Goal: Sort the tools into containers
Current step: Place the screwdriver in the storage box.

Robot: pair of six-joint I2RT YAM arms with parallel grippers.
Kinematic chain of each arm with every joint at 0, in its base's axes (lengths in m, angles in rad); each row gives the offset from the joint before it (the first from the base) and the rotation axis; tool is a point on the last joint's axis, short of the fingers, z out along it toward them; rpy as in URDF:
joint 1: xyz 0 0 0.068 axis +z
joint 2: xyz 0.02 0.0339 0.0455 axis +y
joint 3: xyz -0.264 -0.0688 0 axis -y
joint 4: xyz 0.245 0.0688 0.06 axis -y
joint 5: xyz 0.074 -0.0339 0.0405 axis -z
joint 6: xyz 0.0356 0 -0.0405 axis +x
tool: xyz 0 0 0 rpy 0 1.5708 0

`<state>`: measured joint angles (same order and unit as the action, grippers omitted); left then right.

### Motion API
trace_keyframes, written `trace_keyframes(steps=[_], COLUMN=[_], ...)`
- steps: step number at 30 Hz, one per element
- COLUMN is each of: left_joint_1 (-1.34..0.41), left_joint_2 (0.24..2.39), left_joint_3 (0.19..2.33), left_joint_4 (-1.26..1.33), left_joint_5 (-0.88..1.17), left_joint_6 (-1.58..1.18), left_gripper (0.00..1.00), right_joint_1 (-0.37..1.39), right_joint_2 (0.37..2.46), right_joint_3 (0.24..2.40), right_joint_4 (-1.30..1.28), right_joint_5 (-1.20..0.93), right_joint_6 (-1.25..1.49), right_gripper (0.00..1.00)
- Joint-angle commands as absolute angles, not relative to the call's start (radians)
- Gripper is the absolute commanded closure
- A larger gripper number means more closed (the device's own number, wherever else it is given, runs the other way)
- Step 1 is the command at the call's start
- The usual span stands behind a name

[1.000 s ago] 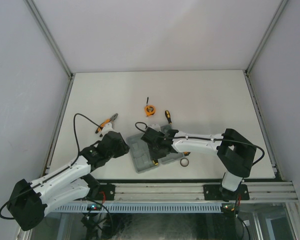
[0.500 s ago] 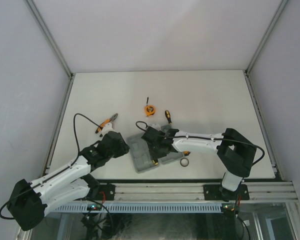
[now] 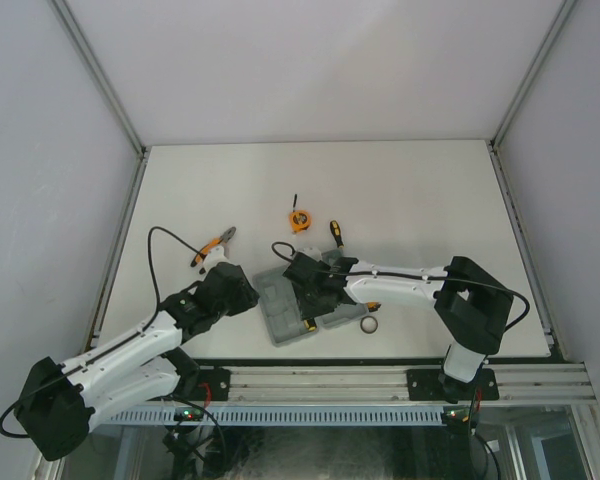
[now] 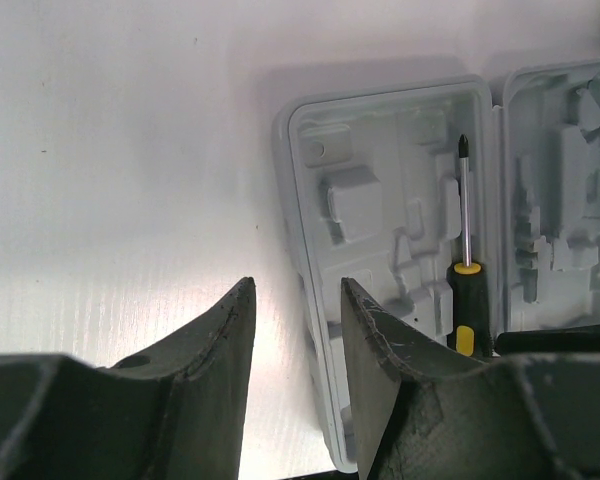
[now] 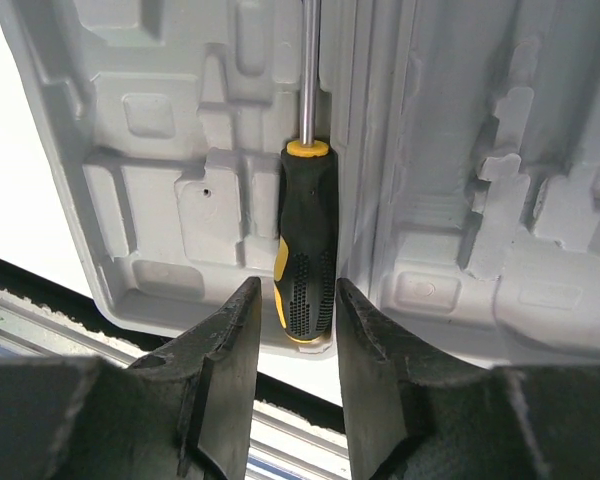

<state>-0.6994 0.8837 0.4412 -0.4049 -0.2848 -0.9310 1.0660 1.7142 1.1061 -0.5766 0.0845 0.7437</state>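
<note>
Tool case (image 4: 380, 95): no lettering, number or brand can be read on the grey moulded plastic, in either wrist view.
Screwdriver (image 5: 305, 240): the black-and-yellow handle shows only ribbed texture; no mark legible on it or on the shaft.
Tape measure (image 3: 296, 219): too small in the top view; its face may carry a label, but nothing can be made out.
Aluminium rail (image 3: 380, 382): no readable sign or sticker at this size.
Overall: no text readable anywhere in these views.
</note>
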Motion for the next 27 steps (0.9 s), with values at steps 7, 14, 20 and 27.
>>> trace_keyframes(steps=[7, 14, 20, 27], left_joint_1=[-0.692, -0.690, -0.691, -0.692], left_joint_2=[0.889, 0.888, 0.874, 0.864], left_joint_3=[0.443, 0.447, 0.439, 0.444], left_joint_4=[-0.377, -0.371, -0.371, -0.375], left_joint_5=[-0.286, -0.280, -0.279, -0.281], left_joint_6=[-0.910, -0.904, -0.895, -0.882], left_gripper=[0.56, 0.56, 0.56, 0.56], right_joint_1=[1.053, 1.055, 1.058, 1.055], right_joint_2=[1.655, 1.684, 1.704, 1.698], right_joint_3=[1.144, 1.173, 1.182, 1.193], right_joint_4=[-0.576, -0.584, -0.582, -0.568], right_joint_5=[0.103, 0.102, 0.107, 0.142], right_joint_6=[0.743, 0.729, 0.726, 0.713], right_gripper=[0.71, 0.78, 0.83, 0.86])
